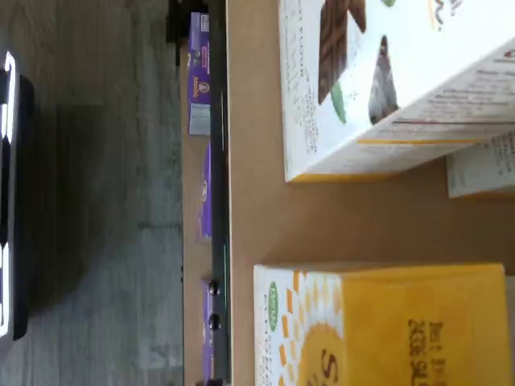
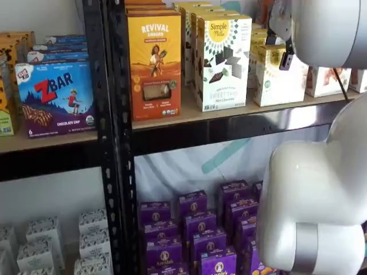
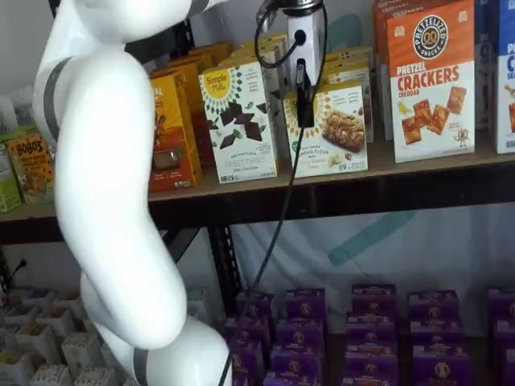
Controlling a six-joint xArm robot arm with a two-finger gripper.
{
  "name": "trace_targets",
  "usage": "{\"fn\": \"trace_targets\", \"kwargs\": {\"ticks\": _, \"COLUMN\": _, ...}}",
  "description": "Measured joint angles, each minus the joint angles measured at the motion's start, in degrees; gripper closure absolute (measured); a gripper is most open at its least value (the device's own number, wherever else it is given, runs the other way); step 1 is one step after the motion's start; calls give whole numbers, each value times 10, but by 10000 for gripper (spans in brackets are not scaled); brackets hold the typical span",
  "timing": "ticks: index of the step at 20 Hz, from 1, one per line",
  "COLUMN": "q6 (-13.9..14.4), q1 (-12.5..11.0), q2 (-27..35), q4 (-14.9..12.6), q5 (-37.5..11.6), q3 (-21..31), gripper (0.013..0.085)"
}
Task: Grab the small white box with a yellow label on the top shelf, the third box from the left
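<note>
The small white box (image 3: 342,129) stands on the top shelf (image 3: 418,167), with a yellow sunburst label near its top. In a shelf view (image 2: 281,77) it shows a green round mark low down. In the wrist view the box (image 1: 322,330) is seen from above, its top yellow. My gripper (image 3: 304,103) hangs in front of the box's left part, just before its face. Its black fingers show as one dark shape, side-on, so no gap can be read. In a shelf view only a dark bit of the gripper (image 2: 285,60) shows under the white arm.
A taller white carton with dark squares (image 3: 237,121) stands left of the small box and fills part of the wrist view (image 1: 362,80). An orange box (image 2: 153,57) is further left, a pretzel cracker box (image 3: 430,80) to the right. Purple boxes (image 3: 370,330) fill the shelf below. The white arm (image 3: 105,201) covers the left side.
</note>
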Motion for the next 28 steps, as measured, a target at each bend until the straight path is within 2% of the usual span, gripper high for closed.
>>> {"fn": "trace_targets", "kwargs": {"ticks": 5, "q6": 10, "q1": 11, "q2": 12, "q4": -20, "q5": 20, "q3": -10, "gripper": 130}}
{"fn": "trace_targets", "kwargs": {"ticks": 10, "q6": 12, "q1": 13, "q2": 15, "q4": -22, "q5": 25, "q3": -11, "gripper": 130}}
{"fn": "trace_targets", "kwargs": {"ticks": 12, "q6": 11, "q1": 12, "q2": 16, "q4": -20, "q5": 27, "q3": -12, "gripper": 210}}
{"fn": "trace_targets", "kwargs": {"ticks": 13, "q6": 11, "q1": 11, "q2": 16, "q4": -18, "q5": 27, "q3": -12, "gripper": 210}}
{"fn": "trace_targets", "kwargs": {"ticks": 15, "q6": 10, "q1": 10, "q2": 15, "q4": -15, "q5": 27, "q3": -11, "gripper": 290}}
{"fn": "trace_targets", "kwargs": {"ticks": 16, "q6": 10, "q1": 10, "q2": 15, "q4": -14, "q5": 26, "q3": -11, "gripper": 290}}
{"fn": "trace_targets", "kwargs": {"ticks": 18, "q6": 9, "q1": 9, "q2": 15, "q4": -12, "q5": 26, "q3": -12, "gripper": 370}}
{"fn": "trace_targets", "kwargs": {"ticks": 24, "q6": 9, "q1": 8, "q2": 18, "q4": -12, "q5": 31, "q3": -18, "gripper": 370}}
{"fn": "trace_targets", "kwargs": {"ticks": 25, "q6": 8, "q1": 7, "q2": 18, "q4": -10, "q5": 31, "q3": -18, "gripper": 410}}
{"fn": "trace_targets", "kwargs": {"ticks": 26, "q6": 8, "q1": 7, "q2": 17, "q4": -9, "q5": 30, "q3": -18, "gripper": 410}}
{"fn": "trace_targets", "kwargs": {"ticks": 28, "q6": 7, "q1": 5, "q2": 16, "q4": -6, "q5": 29, "q3": -16, "gripper": 490}}
